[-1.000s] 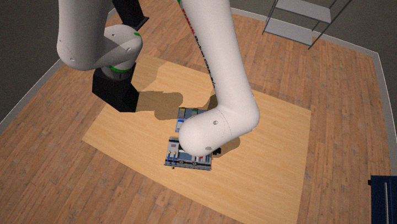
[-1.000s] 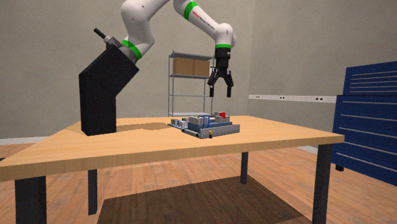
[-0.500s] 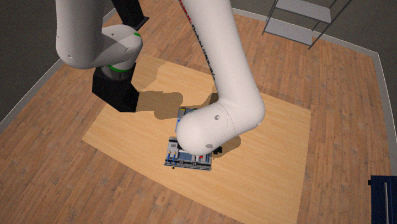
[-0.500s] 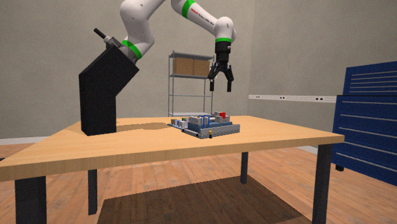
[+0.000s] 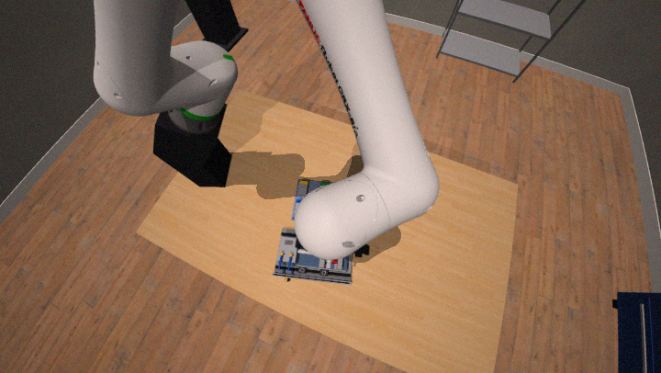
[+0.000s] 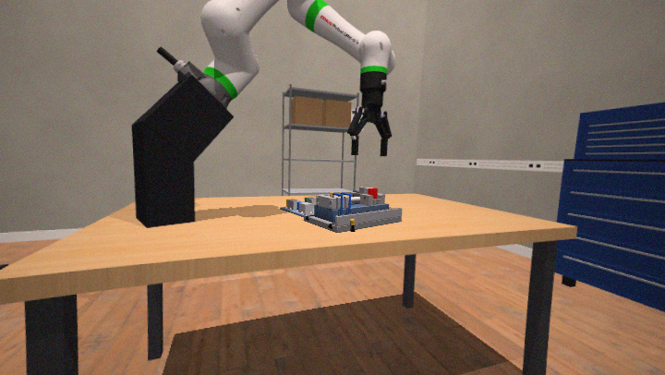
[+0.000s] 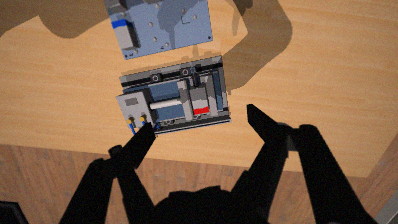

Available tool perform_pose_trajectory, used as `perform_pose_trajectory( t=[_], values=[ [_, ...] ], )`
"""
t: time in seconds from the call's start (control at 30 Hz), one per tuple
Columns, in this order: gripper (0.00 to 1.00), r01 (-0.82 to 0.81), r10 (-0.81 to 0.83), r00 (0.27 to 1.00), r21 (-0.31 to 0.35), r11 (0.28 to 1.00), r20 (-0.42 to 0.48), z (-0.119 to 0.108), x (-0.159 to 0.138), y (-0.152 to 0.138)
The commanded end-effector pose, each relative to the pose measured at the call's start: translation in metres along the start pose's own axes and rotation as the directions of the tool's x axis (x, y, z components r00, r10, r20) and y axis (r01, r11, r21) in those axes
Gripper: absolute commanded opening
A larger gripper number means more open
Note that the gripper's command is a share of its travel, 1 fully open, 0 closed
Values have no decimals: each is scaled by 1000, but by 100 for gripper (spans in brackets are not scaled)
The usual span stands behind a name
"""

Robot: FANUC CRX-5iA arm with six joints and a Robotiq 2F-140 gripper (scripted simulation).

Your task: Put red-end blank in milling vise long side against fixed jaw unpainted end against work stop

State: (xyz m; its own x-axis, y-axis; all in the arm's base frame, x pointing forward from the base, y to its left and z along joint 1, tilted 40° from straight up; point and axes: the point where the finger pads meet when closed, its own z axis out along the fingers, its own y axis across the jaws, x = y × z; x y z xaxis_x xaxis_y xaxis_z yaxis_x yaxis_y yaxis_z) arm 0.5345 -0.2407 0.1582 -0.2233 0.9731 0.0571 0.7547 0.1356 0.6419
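Note:
The grey blank with the red end [image 7: 200,101] lies in the milling vise [image 7: 173,99] between the jaws, its red end towards the vise's near edge. It also shows in the exterior view [image 6: 371,191] on the vise [image 6: 356,210]. In the top view the vise [image 5: 313,259] is partly hidden by the arm. My gripper [image 6: 368,150] is open and empty, high above the vise. In the wrist view its fingers frame the vise from far above.
The blue-grey plate [image 7: 157,25] lies behind the vise with a blue-ended blank [image 7: 125,32] at its left edge. The black robot base [image 6: 170,153] stands on the table's left. A shelf [image 6: 319,139] and a blue cabinet [image 6: 619,195] stand off the table.

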Motion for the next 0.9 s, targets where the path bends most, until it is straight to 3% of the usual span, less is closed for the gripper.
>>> perform_pose_trajectory(
  t=[0.0, 0.87],
  values=[
    [100, 0, 0, 1000, -1, 1000, 1, 0, -1, 0],
    [100, 1, -1, 1000, -1, 1000, 2, 6, -1, 1]
  ],
)
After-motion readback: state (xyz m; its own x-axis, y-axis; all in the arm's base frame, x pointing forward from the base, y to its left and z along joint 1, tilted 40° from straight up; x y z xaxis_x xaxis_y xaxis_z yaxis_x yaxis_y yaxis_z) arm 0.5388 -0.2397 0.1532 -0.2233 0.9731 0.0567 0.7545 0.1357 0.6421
